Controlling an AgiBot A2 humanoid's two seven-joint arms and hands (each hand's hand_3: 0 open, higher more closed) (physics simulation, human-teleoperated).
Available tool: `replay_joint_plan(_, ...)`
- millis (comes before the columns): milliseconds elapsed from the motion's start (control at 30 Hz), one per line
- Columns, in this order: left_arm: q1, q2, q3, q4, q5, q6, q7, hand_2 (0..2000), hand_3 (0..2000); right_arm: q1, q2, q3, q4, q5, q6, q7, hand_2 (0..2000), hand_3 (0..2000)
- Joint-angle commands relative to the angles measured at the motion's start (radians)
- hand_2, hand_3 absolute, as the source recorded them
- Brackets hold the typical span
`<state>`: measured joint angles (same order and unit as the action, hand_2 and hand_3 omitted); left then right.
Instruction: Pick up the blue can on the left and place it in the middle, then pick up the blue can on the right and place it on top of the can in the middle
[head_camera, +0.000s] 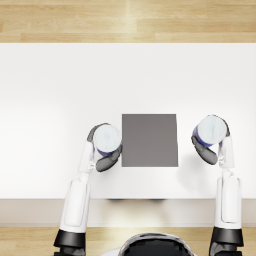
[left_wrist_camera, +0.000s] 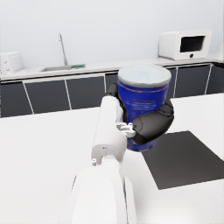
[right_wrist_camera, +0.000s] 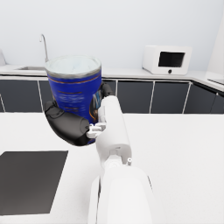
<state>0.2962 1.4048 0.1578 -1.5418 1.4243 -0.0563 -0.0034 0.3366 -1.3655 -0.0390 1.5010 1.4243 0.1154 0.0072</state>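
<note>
Two blue cans with pale lids are in view, each held in one of my hands. My left hand (head_camera: 104, 156) wraps the left can (head_camera: 107, 138), just left of the dark grey mat (head_camera: 149, 140) in the middle of the white table. In the left wrist view this can (left_wrist_camera: 143, 98) stands upright with the left hand (left_wrist_camera: 148, 124) around its lower half, beside the mat (left_wrist_camera: 183, 157). My right hand (head_camera: 206, 150) grips the right can (head_camera: 212, 130), right of the mat. The right wrist view shows that can (right_wrist_camera: 75, 87) upright in the right hand (right_wrist_camera: 70, 124), clear of the mat (right_wrist_camera: 30, 179).
The white table (head_camera: 60, 90) runs wide beyond the mat, with wooden floor (head_camera: 125, 20) past its far edge. A kitchen counter with a sink tap (left_wrist_camera: 63, 48) and a microwave (left_wrist_camera: 186, 43) lines the back wall, far from the table.
</note>
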Motion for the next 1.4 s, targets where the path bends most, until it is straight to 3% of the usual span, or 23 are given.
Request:
replay_joint_plan(33, 0.143, 0.056, 0.062, 0.076, 0.0, 0.0, -0.001, 2000, 1520, 0.062, -0.002, 0.025, 0.076, 0.0, 0.005, 0.0, 2000, 1520)
replay_joint_plan(200, 0.266, 0.12, 0.161, 0.242, 0.0, -0.006, -0.002, 2000, 1520, 0.079, -0.013, 0.032, 0.069, 0.0, 0.01, 0.0, 2000, 1520)
replay_joint_plan(367, 0.323, 0.16, 0.249, 0.38, 0.0, -0.01, -0.003, 2000, 1520, 0.111, -0.023, 0.05, 0.067, 0.0, 0.016, -0.001, 2000, 1520)
replay_joint_plan(400, 0.364, 0.098, 0.363, 0.404, 0.0, -0.01, -0.004, 2000, 1520, 0.114, -0.025, 0.052, 0.071, 0.0, 0.018, 0.0, 2000, 1520)
replay_joint_plan(433, 0.337, 0.15, 0.282, 0.423, -0.001, -0.01, -0.004, 2000, 1520, 0.114, -0.027, 0.051, 0.071, 0.0, 0.019, 0.0, 2000, 1520)
replay_joint_plan(500, 0.35, 0.162, 0.305, 0.501, -0.088, -0.009, -0.004, 2000, 1520, 0.12, -0.03, 0.061, 0.06, 0.0, 0.017, 0.002, 2000, 1520)
replay_joint_plan(533, 0.347, 0.163, 0.309, 0.519, -0.12, -0.01, -0.004, 2000, 1520, 0.12, -0.031, 0.06, 0.06, 0.0, 0.016, 0.002, 2000, 1520)
replay_joint_plan(567, 0.379, 0.111, 0.421, 0.552, -0.143, -0.01, -0.004, 2000, 1520, 0.116, -0.033, 0.067, 0.058, 0.0, 0.016, 0.003, 2000, 1520)
replay_joint_plan(600, 0.353, 0.153, 0.346, 0.576, -0.16, -0.009, -0.004, 2000, 1520, 0.118, -0.034, 0.065, 0.06, 0.0, 0.016, 0.003, 2000, 1520)
replay_joint_plan(733, 0.355, 0.165, 0.363, 0.642, -0.19, -0.009, -0.003, 2000, 1520, 0.122, -0.04, 0.057, 0.054, 0.0, 0.016, 0.003, 2000, 1520)
replay_joint_plan(767, 0.381, 0.117, 0.474, 0.646, -0.193, -0.008, -0.003, 2000, 1520, 0.12, -0.041, 0.053, 0.052, 0.0, 0.014, 0.003, 2000, 1520)
replay_joint_plan(833, 0.348, 0.152, 0.39, 0.64, -0.196, -0.006, -0.003, 2000, 1520, 0.12, -0.043, 0.051, 0.052, 0.0, 0.01, 0.003, 2000, 1520)
replay_joint_plan(867, 0.349, 0.156, 0.392, 0.65, -0.197, -0.005, -0.017, 2000, 1520, 0.12, -0.044, 0.049, 0.052, 0.0, 0.009, 0.003, 2000, 1520)
replay_joint_plan(967, 0.348, 0.165, 0.38, 0.715, -0.199, -0.004, -0.146, 2000, 1520, 0.121, -0.048, 0.04, 0.044, 0.0, 0.007, 0.003, 2000, 1520)
replay_joint_plan(1000, 0.391, 0.122, 0.506, 0.741, -0.199, -0.005, -0.178, 2000, 1520, 0.121, -0.049, 0.039, 0.044, 0.0, 0.006, 0.003, 2000, 1520)
replay_joint_plan(1033, 0.368, 0.164, 0.401, 0.762, -0.2, -0.004, -0.227, 2000, 1520, 0.123, -0.05, 0.034, 0.045, 0.0, 0.006, 0.003, 2000, 1520)
replay_joint_plan(1067, 0.397, 0.127, 0.514, 0.777, -0.2, -0.005, -0.262, 2000, 1520, 0.125, -0.051, 0.029, 0.046, 0.0, 0.005, 0.003, 2000, 1520)
replay_joint_plan(1100, 0.377, 0.161, 0.429, 0.792, -0.2, -0.005, -0.287, 639, 1193, 0.125, -0.052, 0.028, 0.046, 0.0, 0.004, 0.003, 2000, 1520)
replay_joint_plan(1133, 0.372, 0.161, 0.426, 0.797, -0.2, 0.006, -0.303, 0, 867, 0.129, -0.053, 0.034, 0.05, 0.0, 0.005, 0.003, 2000, 1520)
replay_joint_plan(1200, 0.348, 0.152, 0.413, 0.768, -0.2, 0.03, -0.324, 0, 213, 0.143, -0.057, 0.055, 0.064, 0.0, 0.003, 0.003, 2000, 1520)
replay_joint_plan(1233, 0.34, 0.15, 0.401, 0.761, -0.2, 0.034, -0.33, 0, 0, 0.155, -0.06, 0.075, 0.067, 0.0, 0.002, 0.002, 2000, 1520)
replay_joint_plan(1367, 0.251, 0.11, 0.347, 0.554, -0.2, 0.049, -0.338, 0, 0, 0.207, -0.083, 0.161, 0.108, 0.0, 0.009, 0.002, 2000, 1520)
replay_joint_plan(1400, 0.2, 0.085, 0.306, 0.433, -0.2, 0.051, -0.287, 0, 0, 0.233, -0.096, 0.185, 0.102, 0.0, 0.015, 0.003, 2000, 1520)
